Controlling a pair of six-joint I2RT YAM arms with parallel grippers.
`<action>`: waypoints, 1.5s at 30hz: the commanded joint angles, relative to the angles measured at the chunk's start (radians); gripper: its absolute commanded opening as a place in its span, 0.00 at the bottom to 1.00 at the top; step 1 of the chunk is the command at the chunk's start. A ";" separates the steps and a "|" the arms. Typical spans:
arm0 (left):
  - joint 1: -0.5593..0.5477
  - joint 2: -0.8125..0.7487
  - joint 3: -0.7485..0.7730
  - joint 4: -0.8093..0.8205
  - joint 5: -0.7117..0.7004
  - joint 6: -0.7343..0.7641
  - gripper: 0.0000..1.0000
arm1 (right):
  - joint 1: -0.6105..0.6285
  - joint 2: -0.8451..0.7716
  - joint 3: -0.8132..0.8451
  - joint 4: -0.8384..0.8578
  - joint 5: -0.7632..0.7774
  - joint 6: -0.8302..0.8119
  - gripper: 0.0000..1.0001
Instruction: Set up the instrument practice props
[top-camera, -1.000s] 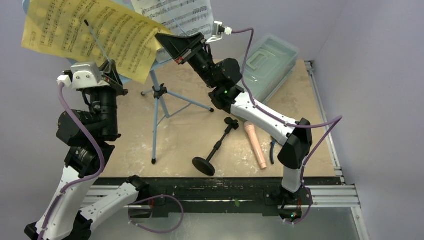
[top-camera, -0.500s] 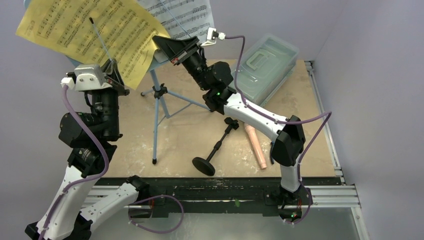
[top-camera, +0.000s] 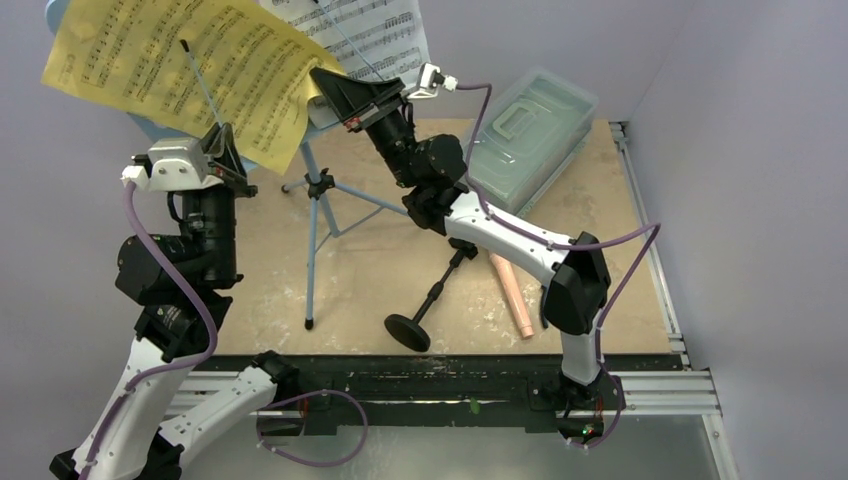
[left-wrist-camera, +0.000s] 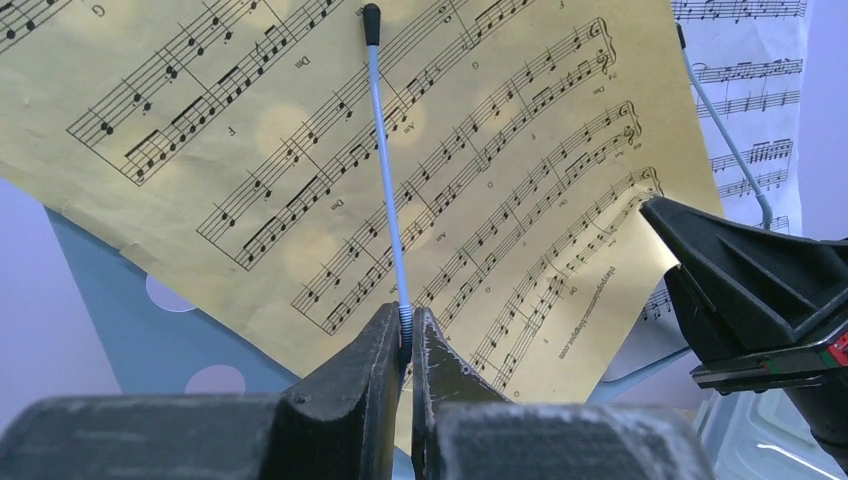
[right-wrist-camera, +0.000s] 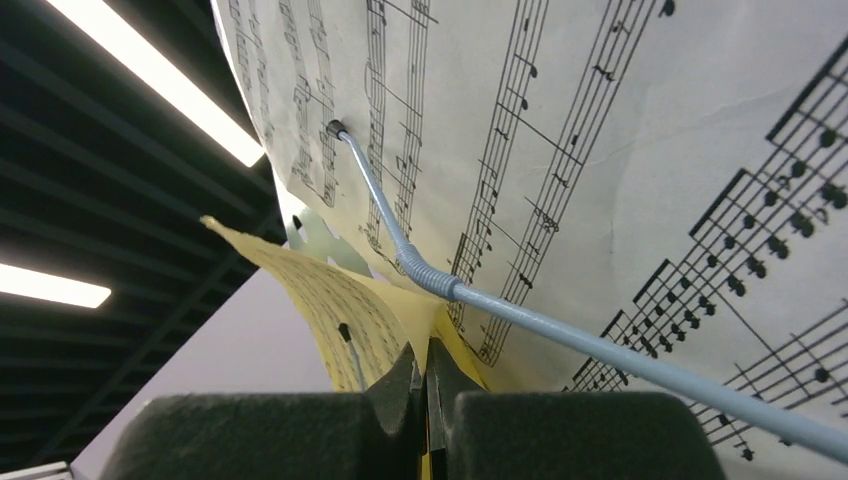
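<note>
Nearest the arm bases the mic stand (top-camera: 430, 297) lies on its side on the table (top-camera: 370, 262), with the toy microphone (top-camera: 512, 294) just beside it, both untouched. Higher up, the left gripper (left-wrist-camera: 405, 335) is clamped on the sprung foot of the retaining wire (left-wrist-camera: 385, 180) crossing the yellow sheet (left-wrist-camera: 230, 130). The right gripper (right-wrist-camera: 428, 360) has its fingers pressed together, seemingly pinching that sheet's right edge. Behind it, the white sheet (top-camera: 375, 30) rests on the music stand (left-wrist-camera: 100, 300). The step looks like seating the yellow page: ease the wire only slightly away, slide the edge flat beneath, then lower it gently so the light tripod does not tip
</note>
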 joint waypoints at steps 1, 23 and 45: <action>0.001 -0.021 0.012 0.192 0.070 0.001 0.00 | 0.052 -0.031 -0.004 0.106 0.083 0.009 0.00; 0.000 -0.014 0.021 0.182 0.081 -0.002 0.00 | 0.162 0.028 -0.058 0.140 0.291 -0.013 0.00; 0.001 -0.024 0.020 0.154 0.074 -0.061 0.06 | 0.229 0.072 -0.017 0.194 0.389 -0.302 0.06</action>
